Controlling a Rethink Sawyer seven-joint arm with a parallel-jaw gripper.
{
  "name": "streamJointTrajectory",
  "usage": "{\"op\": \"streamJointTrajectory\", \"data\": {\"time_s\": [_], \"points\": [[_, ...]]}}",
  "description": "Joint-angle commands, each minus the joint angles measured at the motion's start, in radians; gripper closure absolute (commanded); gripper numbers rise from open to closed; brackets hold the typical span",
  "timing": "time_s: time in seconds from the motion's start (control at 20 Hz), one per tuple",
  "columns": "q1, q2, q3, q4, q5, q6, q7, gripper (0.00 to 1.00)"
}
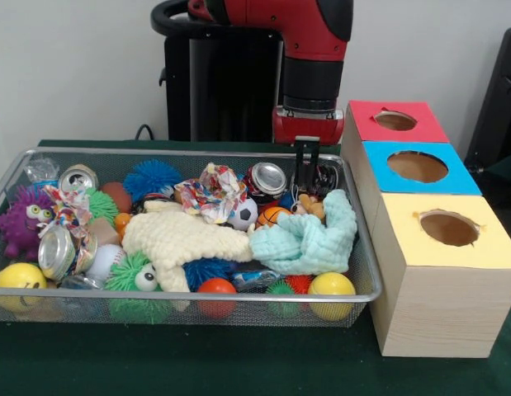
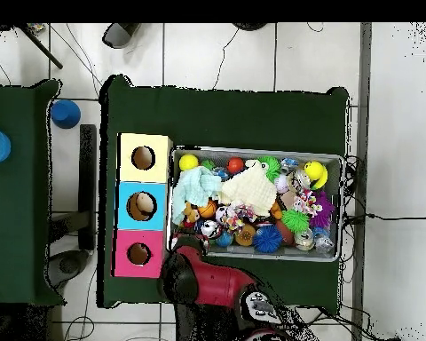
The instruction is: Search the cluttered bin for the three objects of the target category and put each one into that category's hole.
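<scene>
The silver wire-mesh bin [image 1: 197,297] is full of mixed toys, and it also shows in the overhead view [image 2: 252,150]. A small tan-orange plush animal [image 1: 309,206] lies at its far right end, half tucked behind a mint waffle cloth [image 1: 309,238]. In the overhead view the plush [image 2: 192,214] lies by the bin's left end. My gripper [image 1: 307,177] hangs straight down over it with its black fingers apart, tips just above the plush, holding nothing. No other plush animal shows. In the overhead view the arm hides the gripper.
Three wooden boxes stand right of the bin, with holes in a red [image 1: 395,121], a blue [image 1: 418,167] and a yellow [image 1: 449,228] top. The bin also holds a cream cloth [image 1: 185,238], spiky balls [image 1: 20,221], crushed cans [image 1: 267,177] and smooth balls [image 1: 331,285].
</scene>
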Motion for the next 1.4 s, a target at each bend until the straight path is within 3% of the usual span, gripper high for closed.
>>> {"op": "streamJointTrajectory", "data": {"time_s": [0.05,0.5,0.75,0.85,0.9,1.4], "points": [[-0.032,-0.078,0.093,0.024,-0.005,0.190,0.147,1.00],[-0.042,-0.158,0.106,0.042,0.002,0.271,0.146,1.00],[-0.033,-0.114,0.087,0.027,0.018,0.235,0.176,1.00],[-0.031,-0.112,0.084,0.013,-0.009,0.203,0.158,1.00],[-0.028,-0.111,0.082,0.013,-0.007,0.187,0.166,0.00],[-0.006,-0.094,0.060,-0.018,0.003,0.198,0.157,0.00]]}}
